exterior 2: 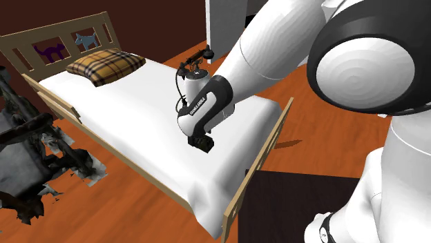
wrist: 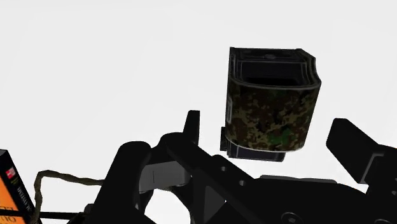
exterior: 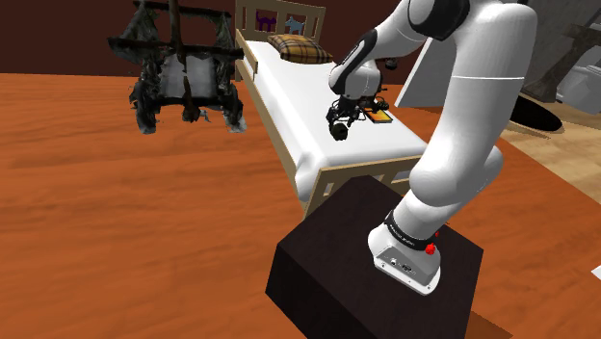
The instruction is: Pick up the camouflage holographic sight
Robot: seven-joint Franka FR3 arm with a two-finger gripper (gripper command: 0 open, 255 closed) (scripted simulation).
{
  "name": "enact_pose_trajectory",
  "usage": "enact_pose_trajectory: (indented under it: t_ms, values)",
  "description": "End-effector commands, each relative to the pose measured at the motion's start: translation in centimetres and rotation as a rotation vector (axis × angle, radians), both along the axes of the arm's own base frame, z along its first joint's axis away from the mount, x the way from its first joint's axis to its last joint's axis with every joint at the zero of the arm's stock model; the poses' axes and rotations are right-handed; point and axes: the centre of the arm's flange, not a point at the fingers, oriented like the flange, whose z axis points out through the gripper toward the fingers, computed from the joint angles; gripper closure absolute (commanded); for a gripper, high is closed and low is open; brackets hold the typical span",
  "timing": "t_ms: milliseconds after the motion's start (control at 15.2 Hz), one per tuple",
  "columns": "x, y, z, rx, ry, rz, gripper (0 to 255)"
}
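The camouflage holographic sight (wrist: 273,105) is a boxy green-and-brown speckled housing with a black frame, lying on the white bed (wrist: 95,70). In the wrist view my gripper (wrist: 267,127) is open. One black fingertip (wrist: 192,122) stands on one side of the sight and the other on the far side, each with a thin gap, so neither touches it. In the shoulder view the gripper (exterior: 338,123) hangs low over the mattress near the foot of the bed. In the second exterior view the gripper (exterior 2: 202,143) sits just above the sheet.
An orange box (exterior: 382,117) and a looped brown cord (wrist: 48,178) lie on the mattress close beside the hand. A plaid pillow (exterior: 294,46) rests at the head of the wooden bed frame (exterior: 279,144). A dark tangled object (exterior: 183,72) stands on the orange floor (exterior: 116,212).
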Motion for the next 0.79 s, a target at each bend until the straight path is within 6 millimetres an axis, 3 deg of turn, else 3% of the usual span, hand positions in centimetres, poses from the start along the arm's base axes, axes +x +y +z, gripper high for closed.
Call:
enact_pose_trajectory:
  t_ms: [0,264,330,726]
  values:
    - [-0.15,-0.1,-1.09,0.0,0.0,-0.001,0]
    - [-0.15,-0.1,-1.92,0.0,0.0,-0.001,0]
    - [-0.14,-0.09,-1.94,0.0,0.0,-0.001,255]
    - [-0.13,-0.1,-1.93,0.0,0.0,-0.001,255]
